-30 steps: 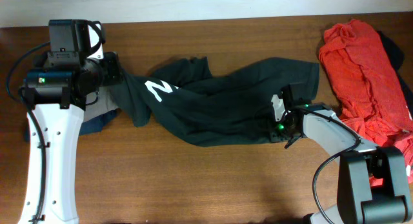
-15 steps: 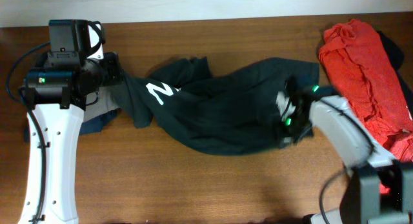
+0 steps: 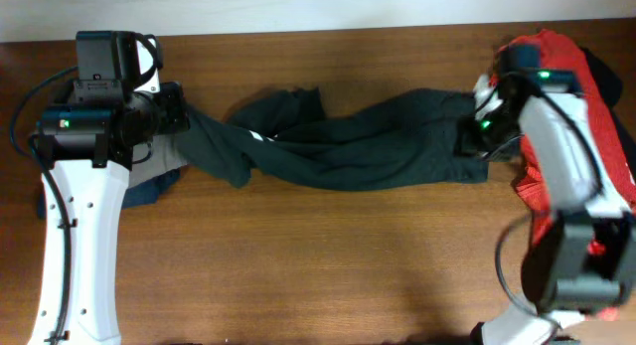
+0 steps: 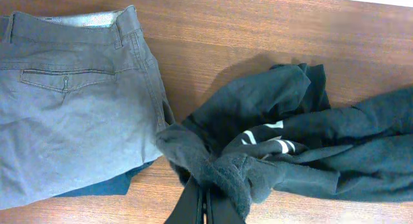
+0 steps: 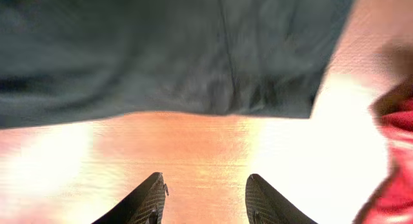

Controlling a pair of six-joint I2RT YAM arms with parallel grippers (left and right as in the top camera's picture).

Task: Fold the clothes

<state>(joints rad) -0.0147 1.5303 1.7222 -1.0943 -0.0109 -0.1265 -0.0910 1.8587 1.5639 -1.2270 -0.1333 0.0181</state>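
Observation:
The clothes (image 3: pixel 368 146) are a dark charcoal T-shirt, pulled into a long twisted band across the table from left to right. My left gripper (image 3: pixel 182 119) is shut on the band's bunched left end, and in the left wrist view the fabric (image 4: pixel 290 133) wraps over the closed fingers of the gripper (image 4: pixel 205 208). My right gripper (image 3: pixel 475 138) hovers over the band's right end. In the right wrist view this gripper (image 5: pixel 205 188) stands open above bare wood with nothing between its fingers. The edge of the clothes (image 5: pixel 161 50) lies just ahead of them.
A red garment pile (image 3: pixel 566 86) lies at the right edge, close beside the right arm, and shows as a red garment (image 5: pixel 393 114) in the right wrist view. Grey-khaki trousers (image 4: pixel 71 101) on a navy garment (image 4: pixel 122 184) lie under the left arm.
The right gripper let go of the clothes and swung up and to the right, opening. The clothes went from a wide stretched band to a narrower, twisted one, and their white print is now mostly hidden.

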